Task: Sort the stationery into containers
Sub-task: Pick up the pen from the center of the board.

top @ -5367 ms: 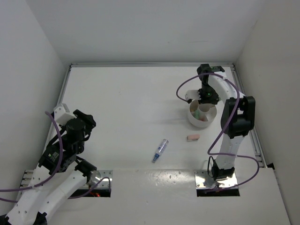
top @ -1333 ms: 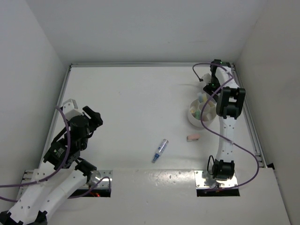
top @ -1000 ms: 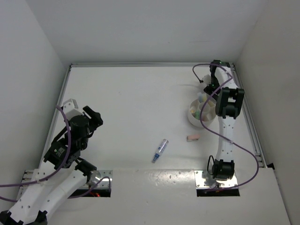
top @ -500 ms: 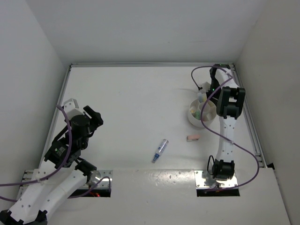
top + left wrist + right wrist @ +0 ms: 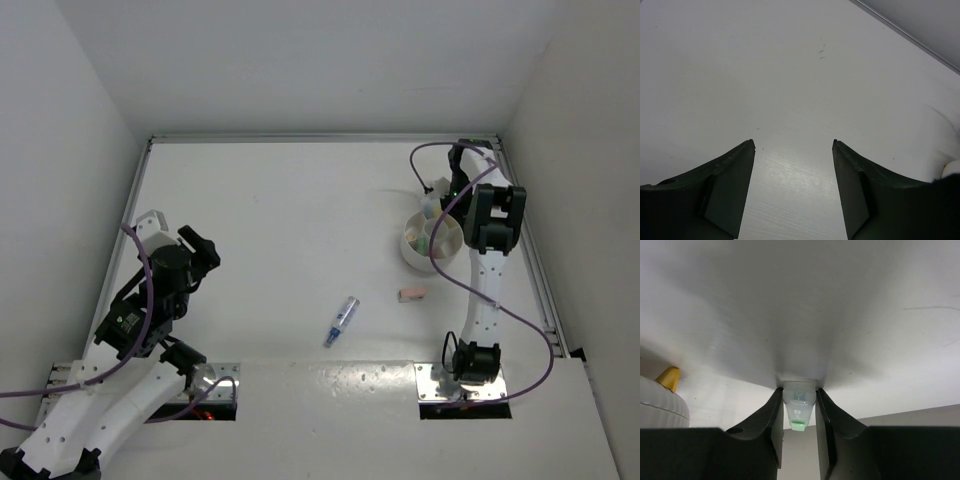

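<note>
My right gripper [image 5: 441, 191] reaches just beyond the round white bowl [image 5: 410, 246] at the far right. In the right wrist view the gripper [image 5: 799, 390] is shut on a green-tipped highlighter [image 5: 799, 407] with a clear cap, pressed to the table. The bowl's ribbed wall [image 5: 660, 402] is at the left there, with a yellow pen tip [image 5: 668, 376] sticking out. A blue pen [image 5: 342, 320] and a small pink-beige eraser block [image 5: 411, 294] lie on the table nearer the arms. My left gripper [image 5: 197, 252] is open and empty over bare table [image 5: 794, 145].
The table's raised rail [image 5: 320, 138] runs along the back and the side walls stand close to both arms. Square metal base plates [image 5: 440, 385] sit at the near edge. Purple cables loop around both arms.
Since five seconds ago my right gripper has left the bowl's top and gone behind it to the back right. Over the last second it has come down to the table. The left arm has hardly moved.
</note>
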{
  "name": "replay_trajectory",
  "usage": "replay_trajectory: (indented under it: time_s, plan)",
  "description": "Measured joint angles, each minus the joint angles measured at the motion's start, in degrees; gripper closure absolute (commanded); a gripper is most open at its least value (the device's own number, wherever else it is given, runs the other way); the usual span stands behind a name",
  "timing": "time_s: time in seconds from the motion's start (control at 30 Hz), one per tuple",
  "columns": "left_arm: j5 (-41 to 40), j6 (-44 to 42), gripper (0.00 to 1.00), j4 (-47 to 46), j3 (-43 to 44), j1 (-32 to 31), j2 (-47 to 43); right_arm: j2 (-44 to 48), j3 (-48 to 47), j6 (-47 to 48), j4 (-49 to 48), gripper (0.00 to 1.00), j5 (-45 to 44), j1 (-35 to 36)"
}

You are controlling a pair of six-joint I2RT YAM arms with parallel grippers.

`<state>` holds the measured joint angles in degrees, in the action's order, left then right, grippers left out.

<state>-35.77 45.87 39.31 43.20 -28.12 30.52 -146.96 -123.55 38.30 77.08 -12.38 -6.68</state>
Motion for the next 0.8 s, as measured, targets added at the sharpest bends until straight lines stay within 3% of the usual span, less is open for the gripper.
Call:
replay_trajectory:
  time_s: [0.03, 0.3, 0.8]
  plan:
    - [0.0, 0.0, 0.31, 0.0, 0.0, 0.0, 0.0, 0.09, 0.09, -1.01, -0.24, 0.99, 0.0, -0.11]
    - [0.0, 0.0, 0.31, 0.0, 0.0, 0.0, 0.0, 5.33, 7.1, -9.62, -7.91, 1.0, 2.1, -1.42]
    - [0.0, -0.02, 0.31, 0.0, 0.0, 0.0, -0.37, 39.34, 34.16, -18.93, -54.4, 1.0, -2.23, -1.14]
